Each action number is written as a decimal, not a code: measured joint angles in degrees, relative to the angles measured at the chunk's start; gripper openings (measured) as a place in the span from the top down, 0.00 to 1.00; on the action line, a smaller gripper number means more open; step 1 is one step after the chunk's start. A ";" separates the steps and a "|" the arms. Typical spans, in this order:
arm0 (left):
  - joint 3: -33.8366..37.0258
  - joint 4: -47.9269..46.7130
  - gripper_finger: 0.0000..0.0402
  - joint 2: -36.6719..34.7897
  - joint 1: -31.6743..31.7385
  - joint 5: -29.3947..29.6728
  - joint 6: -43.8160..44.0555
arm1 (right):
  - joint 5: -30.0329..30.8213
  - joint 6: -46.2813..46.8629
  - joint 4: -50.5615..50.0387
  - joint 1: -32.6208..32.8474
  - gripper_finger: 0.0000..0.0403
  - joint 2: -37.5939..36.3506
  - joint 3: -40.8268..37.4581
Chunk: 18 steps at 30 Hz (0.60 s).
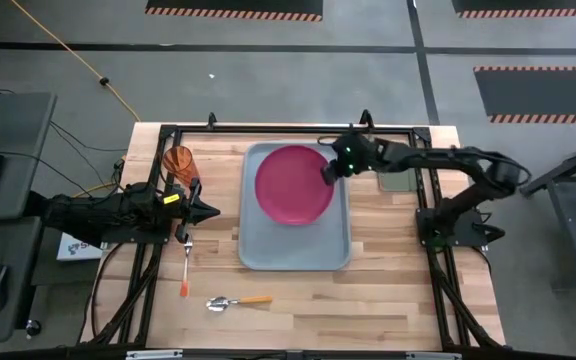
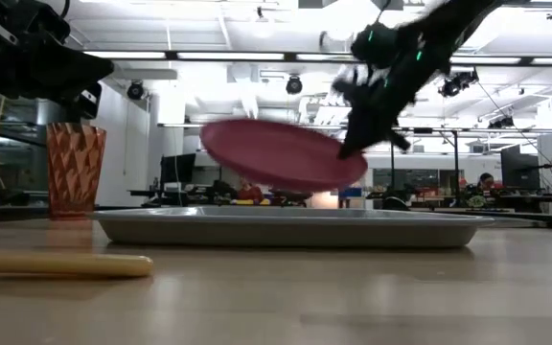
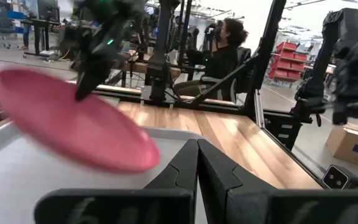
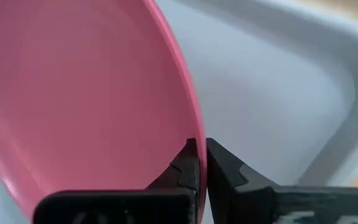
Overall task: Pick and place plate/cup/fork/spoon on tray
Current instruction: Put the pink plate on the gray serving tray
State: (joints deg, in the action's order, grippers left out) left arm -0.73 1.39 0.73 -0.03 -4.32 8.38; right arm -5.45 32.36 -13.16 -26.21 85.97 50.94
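The magenta-pink plate (image 1: 293, 183) hangs tilted above the far half of the grey-blue tray (image 1: 296, 245), held by my right gripper (image 1: 330, 172) at its right rim. My left gripper (image 1: 211, 211) is shut and empty, left of the tray. The orange cup (image 1: 179, 161) stands upright on the table at the far left. The fork (image 1: 185, 265) lies on the table left of the tray, and the spoon (image 1: 236, 301) lies near the front edge. My right gripper pinches the plate's rim (image 4: 194, 134) between its two fingers, one finger on the upper face and one on the underside. It comes from the table's right side, slanting down. The plate is lifted clear of the tray (image 2: 286, 153), tilted.
A small dark green pad (image 1: 398, 180) lies on the table right of the tray, under my right arm. The black frame rails (image 1: 428, 230) run along the table's sides. A person sits in the room beyond the table (image 3: 225, 53).
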 joint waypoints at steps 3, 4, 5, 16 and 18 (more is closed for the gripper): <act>0.00 0.00 1.00 0.00 0.01 0.00 -0.02 | -3.83 0.39 1.61 -3.16 1.00 4.47 -0.02; 0.00 -0.01 1.00 0.00 0.01 0.00 -0.02 | -4.06 0.42 1.94 -3.78 1.00 5.75 -0.02; 0.00 -0.02 1.00 0.00 0.02 0.00 -0.02 | -4.05 0.68 2.34 -4.29 1.00 7.02 -0.02; 0.00 -0.02 1.00 0.00 0.02 0.00 -0.02 | -4.49 3.71 8.90 -5.32 0.99 11.63 -0.02; 0.00 0.00 1.00 0.00 0.00 0.00 0.01 | -4.15 3.99 8.91 -5.32 0.96 11.61 -0.02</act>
State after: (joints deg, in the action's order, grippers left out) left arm -0.73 1.39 0.73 -0.03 -4.32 8.38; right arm -9.60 36.34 -4.24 -31.53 97.58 50.92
